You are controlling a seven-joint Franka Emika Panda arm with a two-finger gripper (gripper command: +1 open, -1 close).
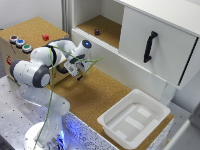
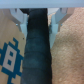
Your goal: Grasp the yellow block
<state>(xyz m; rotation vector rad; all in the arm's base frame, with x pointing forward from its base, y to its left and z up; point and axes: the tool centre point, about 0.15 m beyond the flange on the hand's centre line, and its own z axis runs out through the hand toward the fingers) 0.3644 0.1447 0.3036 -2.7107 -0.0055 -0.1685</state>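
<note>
No yellow block shows in either view; it is hidden or out of view. My gripper (image 1: 78, 74) hangs low over the cork surface (image 1: 100, 95), close beside the wooden box (image 1: 35, 27). In the wrist view the gripper (image 2: 39, 21) is part open, with its white fingers (image 2: 20, 21) apart. A dark band (image 2: 37, 52) runs between them, with the wooden box on the left and cork on the right. A small red cube (image 1: 45, 37) sits on top of the wooden box. A small dark block (image 1: 97, 31) lies on the cabinet shelf (image 1: 107, 27).
Three coloured buttons (image 1: 20, 43) sit on the box at the exterior view's left. A white bin (image 1: 132, 117) stands on the cork at the right. A white cabinet door with a black handle (image 1: 150, 46) is beyond it. A blue-and-white marker (image 2: 10, 57) shows in the wrist view.
</note>
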